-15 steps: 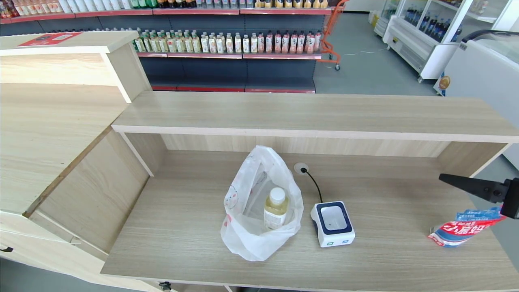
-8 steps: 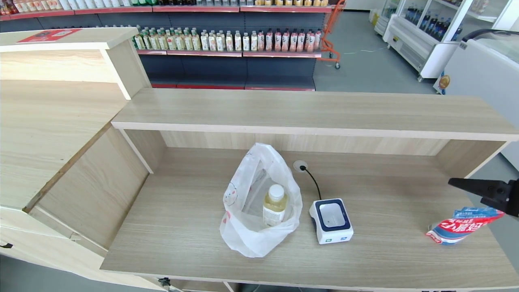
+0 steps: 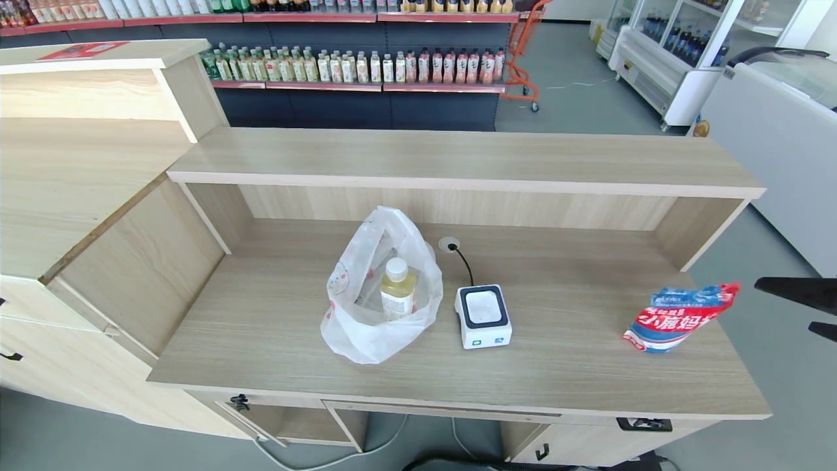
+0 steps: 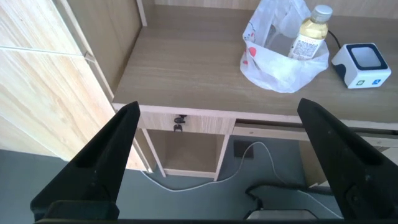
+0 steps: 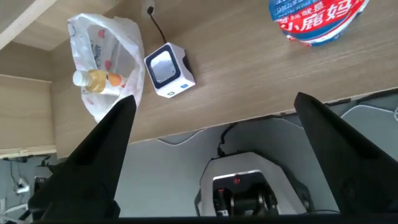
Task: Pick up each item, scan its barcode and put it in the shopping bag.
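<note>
Head view: bottle [image 3: 397, 288] stands in bag [image 3: 343, 327] beside scanner [image 3: 484, 315] on table [image 3: 575, 366]; pouch [image 3: 680, 317] lies well apart; left claw [image 4: 217, 106] and right claw [image 5: 214, 98] wide, empty.

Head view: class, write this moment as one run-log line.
bottle in shopping bag | scanner beside bag | snack pouch on counter, not bagged | jaws both open, empty

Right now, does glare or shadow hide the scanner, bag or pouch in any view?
Head view: the window of the scanner reflects pale light, outline plain; bag, bottle and pouch in even light, faint shadows. Left wrist view: no glare on the bag. Right wrist view: scanner window pale too.
</note>
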Available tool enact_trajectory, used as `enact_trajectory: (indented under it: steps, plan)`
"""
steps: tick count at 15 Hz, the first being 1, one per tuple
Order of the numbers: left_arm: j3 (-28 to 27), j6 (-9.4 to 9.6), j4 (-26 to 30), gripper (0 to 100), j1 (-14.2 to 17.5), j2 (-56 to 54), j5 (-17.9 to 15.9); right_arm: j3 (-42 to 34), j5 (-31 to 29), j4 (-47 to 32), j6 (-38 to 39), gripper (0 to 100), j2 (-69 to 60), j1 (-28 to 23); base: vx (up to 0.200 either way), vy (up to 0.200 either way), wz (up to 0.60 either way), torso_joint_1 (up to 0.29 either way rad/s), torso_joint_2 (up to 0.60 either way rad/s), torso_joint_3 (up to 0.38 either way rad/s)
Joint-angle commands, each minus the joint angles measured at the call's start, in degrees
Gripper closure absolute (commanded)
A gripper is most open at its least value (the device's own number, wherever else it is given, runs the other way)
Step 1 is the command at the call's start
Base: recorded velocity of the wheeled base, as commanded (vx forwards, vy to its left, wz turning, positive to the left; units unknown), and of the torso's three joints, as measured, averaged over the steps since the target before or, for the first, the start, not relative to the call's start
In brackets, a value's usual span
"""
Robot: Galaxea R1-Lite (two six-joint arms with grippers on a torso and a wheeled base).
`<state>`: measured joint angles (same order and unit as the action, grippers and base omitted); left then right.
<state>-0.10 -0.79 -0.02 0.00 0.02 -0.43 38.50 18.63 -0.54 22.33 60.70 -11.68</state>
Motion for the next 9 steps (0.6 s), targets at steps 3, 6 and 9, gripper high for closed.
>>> enact_trajectory:
  steps: [3,6,9]
  plan:
    - [0.0,0.09,-0.1,0,0.0,0.0,0.0,2.8,-5.4,0.0,7.2,0,3.5,0.0,0.0,-0.2,0.0,0.015,0.0,-0.004]
    - [0.0,0.09,-0.1,0,0.0,0.0,0.0,5.4,-7.5,-0.3,12.2,0,6.5,-0.1,0.0,-0.2,0.0,0.004,0.0,-0.001]
    - [0.0,0.18,-0.1,0,0.0,0.0,0.0,7.4,-7.6,-2.6,14.8,0,7.6,-0.1,0.0,-0.2,0.0,0.001,0.0,0.001]
